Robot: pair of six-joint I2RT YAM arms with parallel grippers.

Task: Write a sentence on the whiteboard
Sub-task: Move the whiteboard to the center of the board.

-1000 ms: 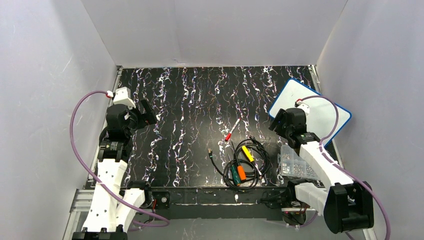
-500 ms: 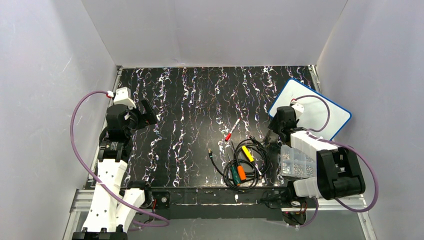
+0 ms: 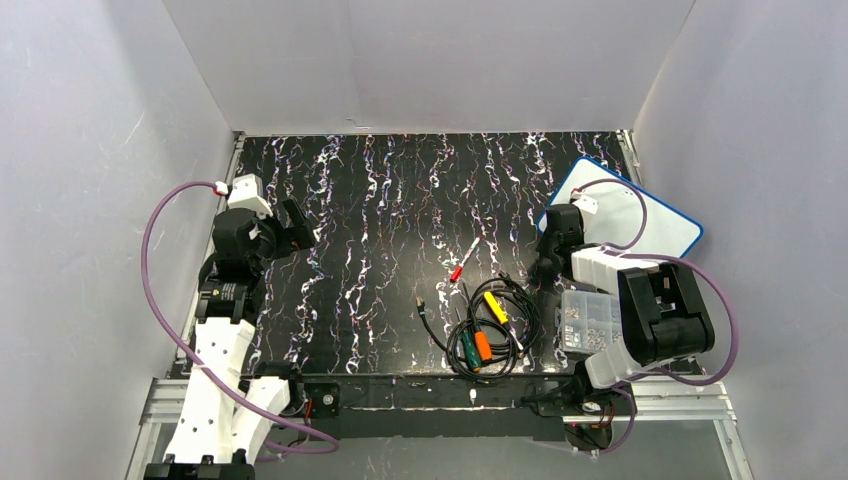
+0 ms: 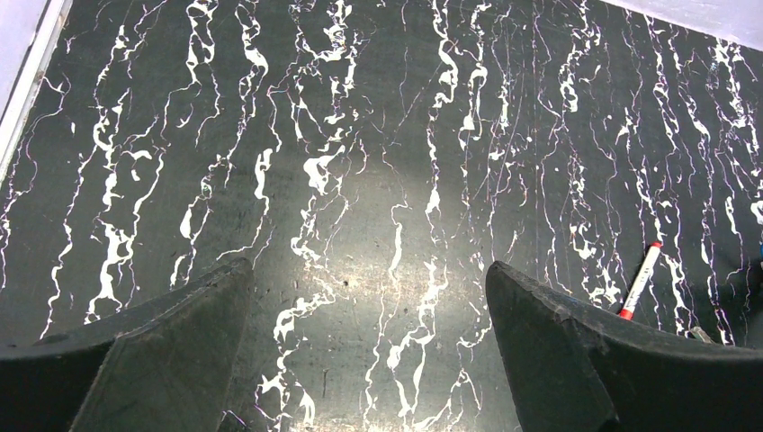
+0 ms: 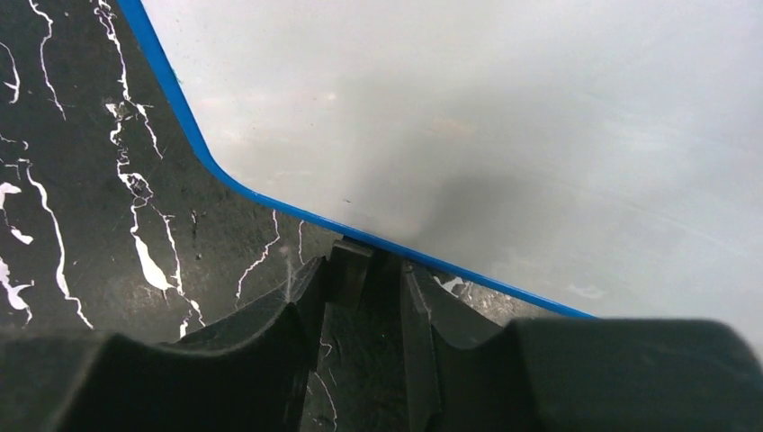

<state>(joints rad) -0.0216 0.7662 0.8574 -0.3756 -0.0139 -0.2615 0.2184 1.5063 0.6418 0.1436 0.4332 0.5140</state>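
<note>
The whiteboard (image 5: 504, 117) (smooth, white, blue-rimmed, round-cornered) is laid flat on the black, white-veined table (image 3: 400, 200). At its near-left rim the right gripper (image 5: 382, 265) is held narrowly parted, nothing clasped. Well left of the whiteboard, the left gripper (image 4: 367, 270) is spread wide, empty.

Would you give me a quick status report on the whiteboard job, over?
Left gripper open over table. Right gripper narrowly open, empty, at rim of blank whiteboard. Marker unheld mid-table, cable tangle beside it.
</note>
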